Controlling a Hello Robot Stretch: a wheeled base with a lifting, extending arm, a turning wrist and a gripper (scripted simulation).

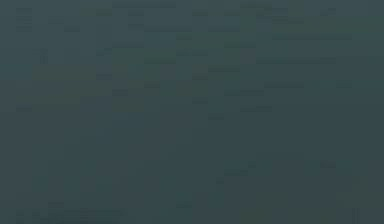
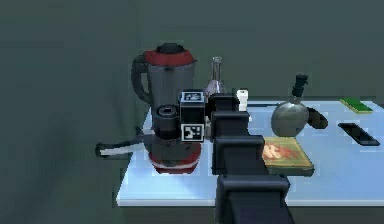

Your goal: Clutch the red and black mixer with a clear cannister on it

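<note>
While a plain dark wall point(image 1: 190, 110) is being faced ahead, the reaching step is being carried out at the pale table point(image 2: 335, 168) to the side. The arm point(image 2: 250, 180) is being held out across it. The red and black mixer point(image 2: 172, 78) is standing right at the pincer point(image 2: 160, 128), with its clear jar rising just above the pincer and its red base showing just beneath. Whether anything is being gripped cannot be told, nor how the fingers are standing. Past the arm, well apart from the pincer, a round metal kettle point(image 2: 290, 116), a board with food point(image 2: 287, 154) and a glass flask point(image 2: 216, 78) are being left alone. By judgement, the grasp is being lined up: next, the fingers are needing to be set about the mixer's body before any lift is tried.
</note>
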